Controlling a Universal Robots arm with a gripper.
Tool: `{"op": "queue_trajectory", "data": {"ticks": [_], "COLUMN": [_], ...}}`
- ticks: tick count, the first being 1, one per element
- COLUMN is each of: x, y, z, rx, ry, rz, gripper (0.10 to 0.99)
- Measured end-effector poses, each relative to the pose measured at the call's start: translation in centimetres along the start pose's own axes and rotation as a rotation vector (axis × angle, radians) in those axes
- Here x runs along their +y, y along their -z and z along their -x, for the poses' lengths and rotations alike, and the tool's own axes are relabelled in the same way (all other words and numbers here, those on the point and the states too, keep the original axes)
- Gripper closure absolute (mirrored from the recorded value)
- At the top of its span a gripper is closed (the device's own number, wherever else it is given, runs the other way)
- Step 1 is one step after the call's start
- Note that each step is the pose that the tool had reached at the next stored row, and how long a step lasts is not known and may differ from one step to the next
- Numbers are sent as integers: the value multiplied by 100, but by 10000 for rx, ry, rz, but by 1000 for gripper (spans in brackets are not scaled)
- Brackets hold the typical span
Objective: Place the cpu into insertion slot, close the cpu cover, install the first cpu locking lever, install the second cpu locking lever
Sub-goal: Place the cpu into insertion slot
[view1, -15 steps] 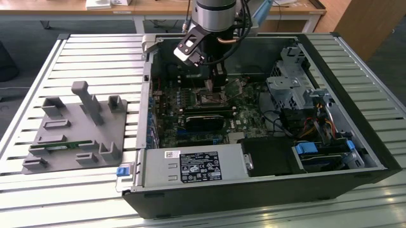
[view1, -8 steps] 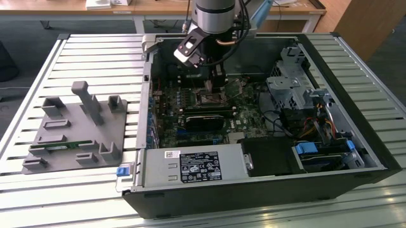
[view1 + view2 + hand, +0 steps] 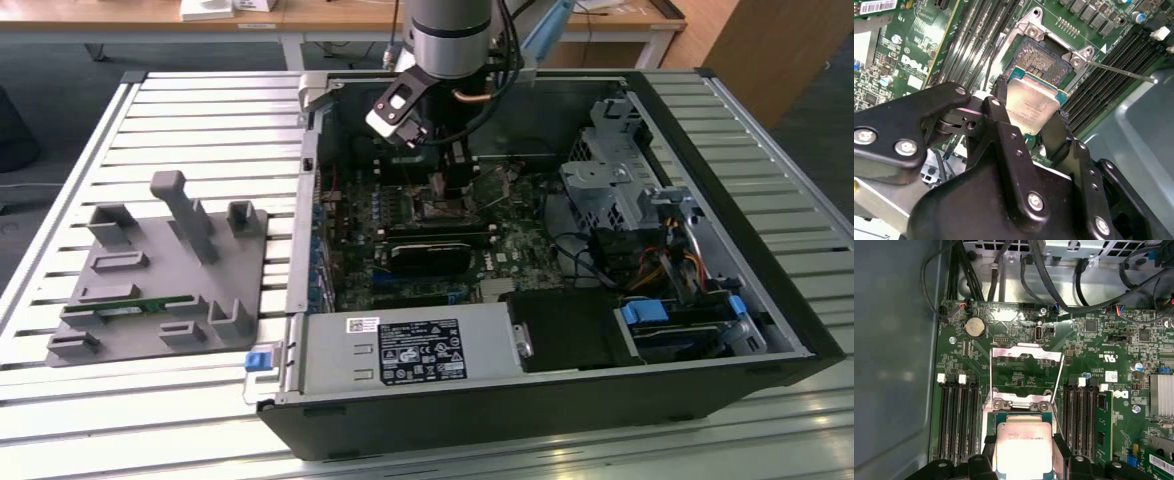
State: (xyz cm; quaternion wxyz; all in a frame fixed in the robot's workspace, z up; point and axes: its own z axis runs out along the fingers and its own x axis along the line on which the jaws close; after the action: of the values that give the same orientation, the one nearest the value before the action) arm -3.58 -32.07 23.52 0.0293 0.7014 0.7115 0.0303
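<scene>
cpu (image 3: 1024,452) near open cpu cover (image 3: 1026,354)

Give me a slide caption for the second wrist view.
The hand grips the chip over the open socket on the green board.

We see the cpu (image 3: 1033,102) topped in dull, brushed silvery metal. The gripper (image 3: 1029,117) is matt black with bright screws. The cover (image 3: 1026,354) is thin shiny metal, and the board (image 3: 1104,340) is glossy green. At the case's (image 3: 534,415) 9 o'clock in the exterior view, a matt grey plastic fixture (image 3: 160,280) sits on the ribbed metal table (image 3: 200,120).
</scene>
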Motion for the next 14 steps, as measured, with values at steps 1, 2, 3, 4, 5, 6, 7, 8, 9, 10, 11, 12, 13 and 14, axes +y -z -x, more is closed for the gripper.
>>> {"op": "queue_trajectory", "data": {"ticks": [1, 2, 3, 4, 5, 6, 7, 8, 9, 10, 11, 12, 13, 14], "x": [0, -1, -4, -4, -4, -5, -5, -6, -6, -8, -9, -10, -12, -14], "y": [-6, -12, -16, -21, -27, -34, -39, -45, -51, -58, -66, -74, -83, -91], "z": [0, 0, 0, 0, -1, -1, -2, -4, -5, -8, -10, -13, -16, -19], "rx": [0, 0, 0, 0, 0, 1, 1, 1, 1, 1, 0, 0, 0, 0], "ry": [1, 0, -1, -1, -1, 0, 0, -1, -1, -2, -2, -1, -1, -2], "rz": [0, 0, 0, 0, 0, 0, 0, 0, 0, 1, 0, 0, 0, 0], "gripper": [561, 561, 561, 561, 561, 561, 561, 561, 561, 561, 561, 561, 561, 561]}}
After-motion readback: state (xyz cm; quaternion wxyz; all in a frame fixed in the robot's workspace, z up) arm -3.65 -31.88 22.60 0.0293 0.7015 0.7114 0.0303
